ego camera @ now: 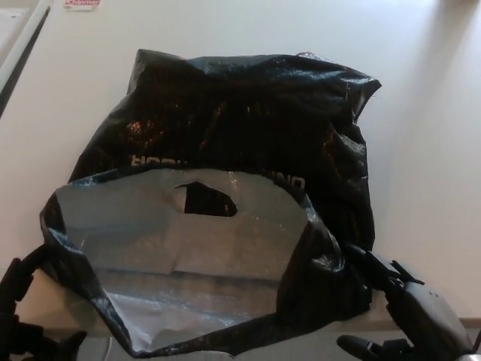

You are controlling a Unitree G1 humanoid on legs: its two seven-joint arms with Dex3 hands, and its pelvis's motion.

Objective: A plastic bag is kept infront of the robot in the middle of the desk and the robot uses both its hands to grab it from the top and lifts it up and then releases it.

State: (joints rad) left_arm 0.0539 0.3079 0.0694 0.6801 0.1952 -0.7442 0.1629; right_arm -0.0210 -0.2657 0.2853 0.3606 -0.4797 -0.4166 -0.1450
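Observation:
A black plastic bag (248, 120) lies on the white desk (428, 150) in the middle of the head view. Its mouth faces me and gapes wide, showing the grey lining (188, 248) and a handle cut-out (207, 201). My left hand (19, 308) is at the lower left, right beside the left rim of the mouth, with its fingers apart. My right hand (409, 308) is at the lower right, open, and its fingertips (364, 259) touch the bag's right edge. Neither hand has closed on the plastic.
A dark strip (19, 49) runs along the desk's far left edge. A small red-and-white label (81, 4) lies at the top edge. Bare desk surface stretches to the right of the bag and behind it.

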